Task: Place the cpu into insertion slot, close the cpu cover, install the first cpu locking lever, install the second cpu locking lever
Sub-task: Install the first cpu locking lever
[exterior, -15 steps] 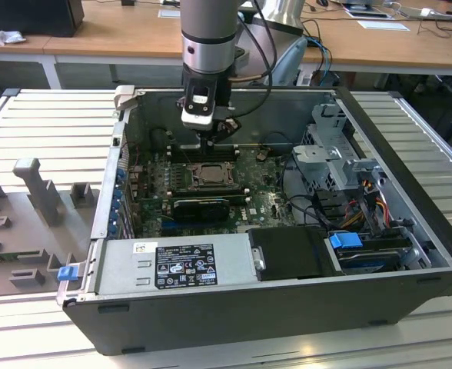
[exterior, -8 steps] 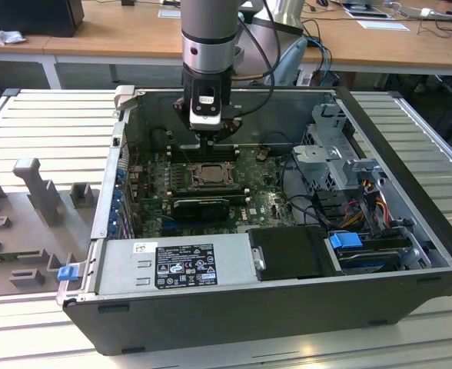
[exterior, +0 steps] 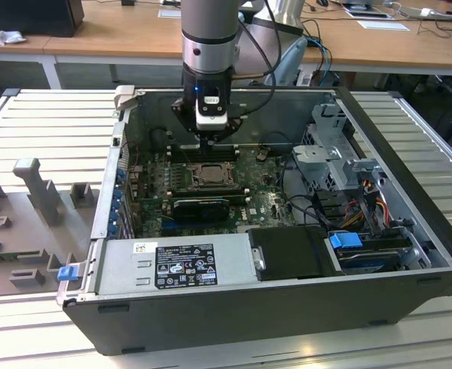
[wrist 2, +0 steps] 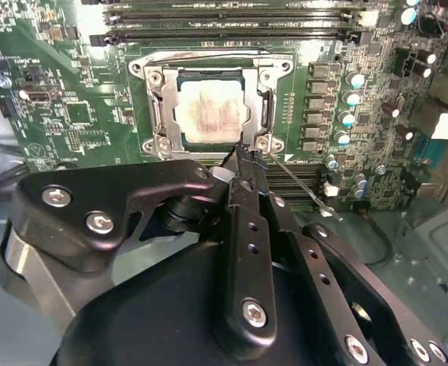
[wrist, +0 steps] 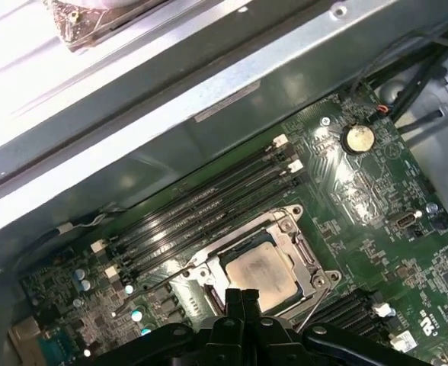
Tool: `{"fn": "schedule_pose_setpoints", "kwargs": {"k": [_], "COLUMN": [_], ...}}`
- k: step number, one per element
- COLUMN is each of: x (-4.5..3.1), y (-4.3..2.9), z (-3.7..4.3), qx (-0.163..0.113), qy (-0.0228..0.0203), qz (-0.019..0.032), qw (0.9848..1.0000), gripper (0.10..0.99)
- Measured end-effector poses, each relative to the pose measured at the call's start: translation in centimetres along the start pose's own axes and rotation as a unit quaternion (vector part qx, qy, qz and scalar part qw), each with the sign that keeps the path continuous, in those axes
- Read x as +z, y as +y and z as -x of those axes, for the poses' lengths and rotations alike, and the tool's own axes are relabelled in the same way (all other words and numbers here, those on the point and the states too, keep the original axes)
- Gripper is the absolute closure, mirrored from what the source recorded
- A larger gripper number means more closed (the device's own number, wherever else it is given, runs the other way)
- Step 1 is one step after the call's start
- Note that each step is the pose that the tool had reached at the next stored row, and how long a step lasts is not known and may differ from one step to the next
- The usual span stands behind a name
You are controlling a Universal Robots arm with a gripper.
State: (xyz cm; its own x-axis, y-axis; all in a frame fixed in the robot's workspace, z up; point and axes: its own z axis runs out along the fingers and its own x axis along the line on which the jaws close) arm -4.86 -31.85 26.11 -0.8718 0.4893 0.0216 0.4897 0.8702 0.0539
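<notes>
**A:** Entry one, gripper (wrist 2: 243, 158)?
**B:** Fingers pressed together, nothing seen between them. The tips are at the cpu cover's (wrist 2: 157, 107) near edge.

**A:** Entry two, cpu (wrist 2: 211, 111)?
**B:** Just beyond the fingertips, seated flat in the insertion slot (wrist 2: 265, 114). The cover lies down around it.

**A:** Entry three?
**B:** A thin wire lever (wrist 2: 300, 183) slants loose, just beside the fingers.

**A:** Farther out?
**B:** Memory slots (wrist 2: 224, 23), past the socket. The grey power-supply box (exterior: 172, 261) sits well apart from the gripper in the exterior view.
</notes>
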Motion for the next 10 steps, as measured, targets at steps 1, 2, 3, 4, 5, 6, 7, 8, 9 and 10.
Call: {"fn": "schedule_pose_setpoints", "kwargs": {"k": [1,2,3,4,5,6,7,8,9,10], "x": [0.00,0.00,0.00,0.00,0.00,0.00,0.00,0.00,0.00,0.00], "y": [0.00,0.00,0.00,0.00,0.00,0.00,0.00,0.00,0.00,0.00], "z": [0.00,0.00,0.00,0.00,0.00,0.00,0.00,0.00,0.00,0.00], "qx": [-0.004,-0.008,-0.013,-0.016,-0.020,-0.023,-0.026,-0.030,-0.034,-0.038], "qy": [0.0002,0.0005,0.0007,0.0009,0.0011,0.0012,0.0015,0.0016,0.0019,0.0021], "qz": [-0.0001,-0.0002,-0.0003,-0.0003,-0.0004,-0.0005,-0.0005,-0.0006,-0.0007,-0.0007], "qw": [1.0000,1.0000,0.9999,0.9999,0.9998,0.9997,0.9996,0.9996,0.9994,0.9993], "gripper": [0.980,0.980,0.980,0.980,0.980,0.980,0.980,0.980,0.980,0.980]}}
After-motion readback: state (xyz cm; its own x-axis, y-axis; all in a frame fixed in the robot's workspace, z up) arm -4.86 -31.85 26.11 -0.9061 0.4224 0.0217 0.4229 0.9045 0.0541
